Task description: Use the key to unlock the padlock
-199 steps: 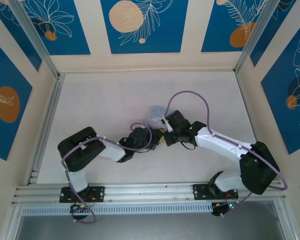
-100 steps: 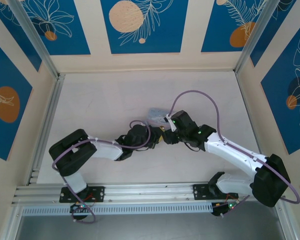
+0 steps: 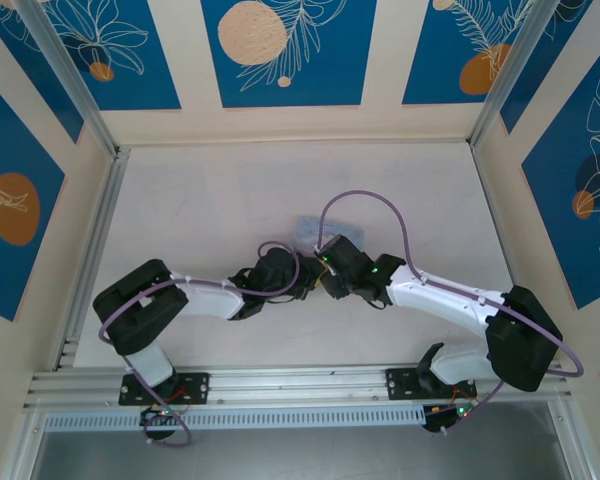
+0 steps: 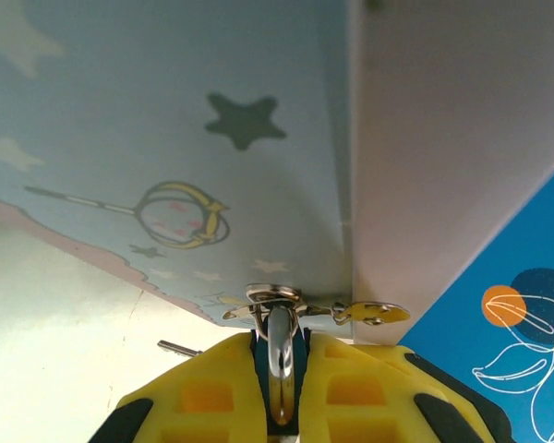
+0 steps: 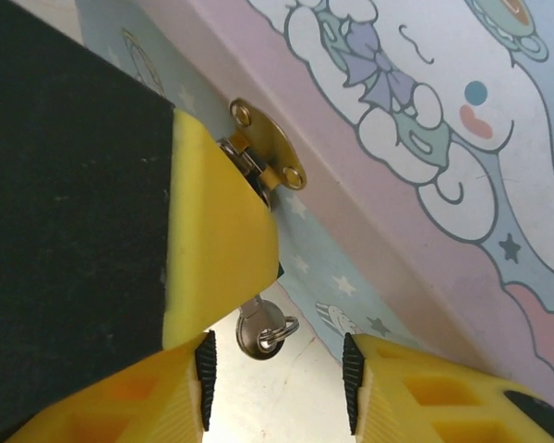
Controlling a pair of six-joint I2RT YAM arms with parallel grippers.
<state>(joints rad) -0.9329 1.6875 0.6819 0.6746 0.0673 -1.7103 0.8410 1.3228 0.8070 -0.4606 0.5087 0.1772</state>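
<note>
Pale blue tin [image 3: 312, 228] lies near the middle of the white bench [image 3: 200, 200], well clear of every edge, in the overhead view. The left claw [image 3: 303, 284] and right claw [image 3: 327, 280] sit tip to tip just at its near side, the lock too small to make out.

From the left wrist, yellow fingers [image 4: 208, 388] are clenched on the padlock [image 4: 279, 355], its silver loop reaching up to the clasp [image 4: 272, 297] on the tin's side.

From the right wrist, the right claw's fingers stand apart, grasping nothing. The key [image 5: 261, 334] shows just above the gap, its blade hidden behind the left claw's finger.
</note>
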